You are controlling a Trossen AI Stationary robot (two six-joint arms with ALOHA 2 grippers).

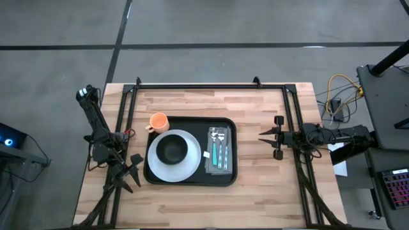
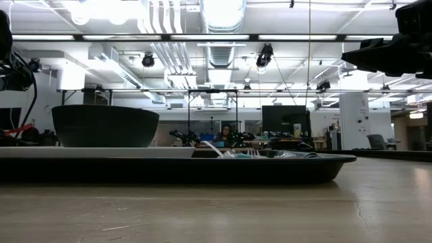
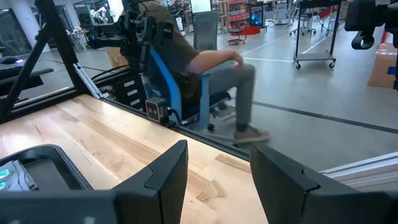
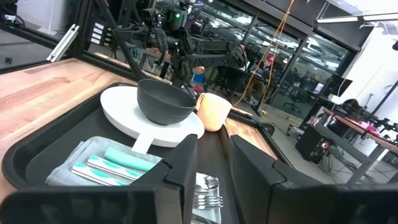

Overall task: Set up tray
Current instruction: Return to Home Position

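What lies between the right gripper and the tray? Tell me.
Only bare wooden tabletop separates the right gripper from the tray, seen in the high view.

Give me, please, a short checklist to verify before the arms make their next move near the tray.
1. Left gripper open, empty, off the tray: ok.
2. Right gripper open, empty, beside the tray and not over it: ok.
3. Dark bowl sits on the white plate, on the tray: ok.
4. Green cutlery lies on the grey napkin: ok.
5. Orange cup fully inside the tray's rim: cannot tell; it stands right at a corner.
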